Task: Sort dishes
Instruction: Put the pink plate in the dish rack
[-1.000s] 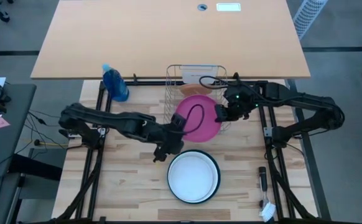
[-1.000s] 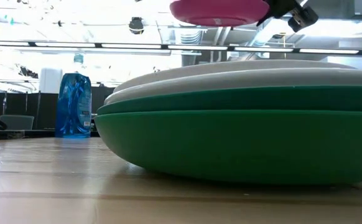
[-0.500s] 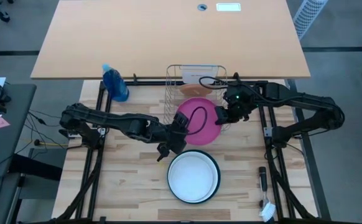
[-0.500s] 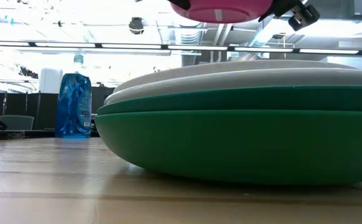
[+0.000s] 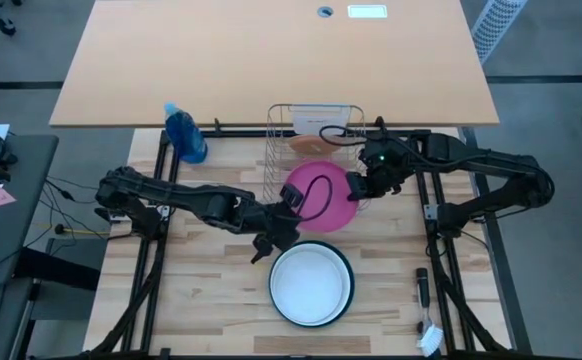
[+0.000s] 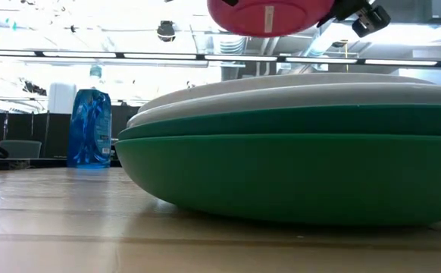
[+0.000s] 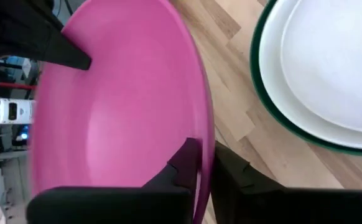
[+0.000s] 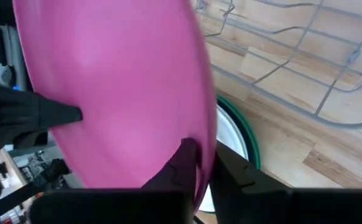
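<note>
Presently you hold the pink plate [image 5: 321,193] aloft roughly flat between both arms, just in front of the rack [image 5: 314,130]. It looks rigid, light and glossy, so likely slippery; the rim is the only sound purchase. Your left gripper [image 7: 204,163] pinches the rim on one side, your right gripper [image 8: 206,160] the opposite rim, both closed narrow on it. Below, the white plate [image 5: 311,282] tops the green plate [image 6: 296,171]. An orange plate [image 5: 309,142] already stands in the rack; mind its wires. Spray bottle [image 5: 185,133] stands well apart.
</note>
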Robot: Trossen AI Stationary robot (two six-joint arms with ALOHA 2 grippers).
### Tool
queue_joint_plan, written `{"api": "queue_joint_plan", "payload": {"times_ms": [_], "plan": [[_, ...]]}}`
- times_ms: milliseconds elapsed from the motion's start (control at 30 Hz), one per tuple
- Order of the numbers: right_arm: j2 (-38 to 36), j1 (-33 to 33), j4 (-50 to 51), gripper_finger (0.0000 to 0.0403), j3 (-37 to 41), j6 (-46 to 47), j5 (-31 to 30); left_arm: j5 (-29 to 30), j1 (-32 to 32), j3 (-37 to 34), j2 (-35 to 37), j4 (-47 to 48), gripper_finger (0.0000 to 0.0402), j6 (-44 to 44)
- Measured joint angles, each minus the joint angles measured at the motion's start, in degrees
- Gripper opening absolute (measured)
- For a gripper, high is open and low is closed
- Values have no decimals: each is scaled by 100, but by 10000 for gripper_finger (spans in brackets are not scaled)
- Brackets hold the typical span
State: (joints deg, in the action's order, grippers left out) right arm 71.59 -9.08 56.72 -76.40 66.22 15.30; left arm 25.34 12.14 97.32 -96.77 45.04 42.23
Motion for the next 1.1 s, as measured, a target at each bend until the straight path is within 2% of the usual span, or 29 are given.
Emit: {"api": "queue_joint_plan", "payload": {"times_ms": [333,533,633,800,933,1100], "plan": [[-290,0,267,162,-9,-332,-101,83,-13,102,50,-199,3,-272],[-819,0,172,220,-11,-409,-603,-159,-116,426,72,-239,3,-375],[-1172,0,-166,229,-4,-693,-1014,-393,-203,625,74,-231,3,-663],[-1724,0,-1140,227,-7,-1798,-1515,-889,-473,1035,95,-219,1,-1256],[-1893,-12,-1693,215,-4,-2573,-1552,-1356,-813,1331,100,-256,1,-1938],[-1923,-44,-1839,195,-4,-3282,-1561,-2127,-1333,1677,98,-300,4,-2923]]}}
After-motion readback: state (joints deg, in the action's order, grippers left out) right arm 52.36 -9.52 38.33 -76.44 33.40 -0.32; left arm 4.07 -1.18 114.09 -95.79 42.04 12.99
